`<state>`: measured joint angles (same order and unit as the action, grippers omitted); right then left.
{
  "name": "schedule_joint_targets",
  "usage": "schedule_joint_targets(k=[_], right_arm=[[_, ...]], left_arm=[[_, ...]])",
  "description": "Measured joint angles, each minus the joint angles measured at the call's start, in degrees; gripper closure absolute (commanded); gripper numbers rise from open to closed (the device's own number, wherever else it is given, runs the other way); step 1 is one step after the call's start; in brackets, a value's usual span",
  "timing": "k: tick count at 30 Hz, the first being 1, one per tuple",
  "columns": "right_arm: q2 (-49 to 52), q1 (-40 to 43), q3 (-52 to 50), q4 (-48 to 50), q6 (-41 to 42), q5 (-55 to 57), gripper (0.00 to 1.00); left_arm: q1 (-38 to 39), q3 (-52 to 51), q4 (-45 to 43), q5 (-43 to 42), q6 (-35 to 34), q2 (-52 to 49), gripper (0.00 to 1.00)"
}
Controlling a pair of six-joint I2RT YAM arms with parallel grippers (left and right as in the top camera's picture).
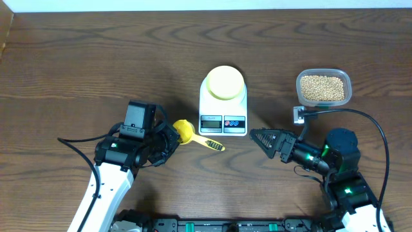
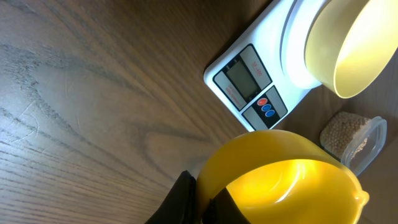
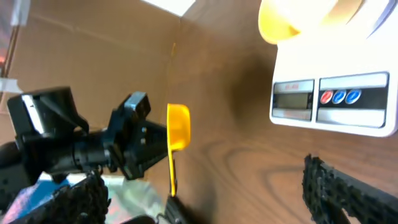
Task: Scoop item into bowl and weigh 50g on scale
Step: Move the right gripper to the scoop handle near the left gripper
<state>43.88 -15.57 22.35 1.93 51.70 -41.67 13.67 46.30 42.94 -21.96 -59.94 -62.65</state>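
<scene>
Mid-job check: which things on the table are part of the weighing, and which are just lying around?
In the job: beans in clear tub, bowl, scale, yellow scoop in left gripper.
Lying about: nothing.

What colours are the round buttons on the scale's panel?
One red, two blue. The buttons on the scale show best in the right wrist view.

- I can read no text, number or brand on any of my feeds.
- The scale (image 2: pixel 249 87) has an LCD (image 2: pixel 241 78) that shows me plain grey, no legible digits.
- Red print (image 2: pixel 231 93) beside that LCD is too small to read.
- I can't make out any marks on its red and blue buttons (image 2: pixel 266 107).
</scene>
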Motion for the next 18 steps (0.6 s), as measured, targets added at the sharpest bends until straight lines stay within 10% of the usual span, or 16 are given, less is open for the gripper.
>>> schedule_joint_targets(k=[8,18], right_arm=[[3.0,-8.8,0.1,4.9,-0.9,3.4,0.01],[18.4,-22.5,0.3,20.5,3.5,11.4,0.31]], left_arm=[[0.0,0.0,-0.1,0.0,0.0,0.0,0.93],[0.0,0.0,-0.2,0.0,-0.6,0.0,0.93]])
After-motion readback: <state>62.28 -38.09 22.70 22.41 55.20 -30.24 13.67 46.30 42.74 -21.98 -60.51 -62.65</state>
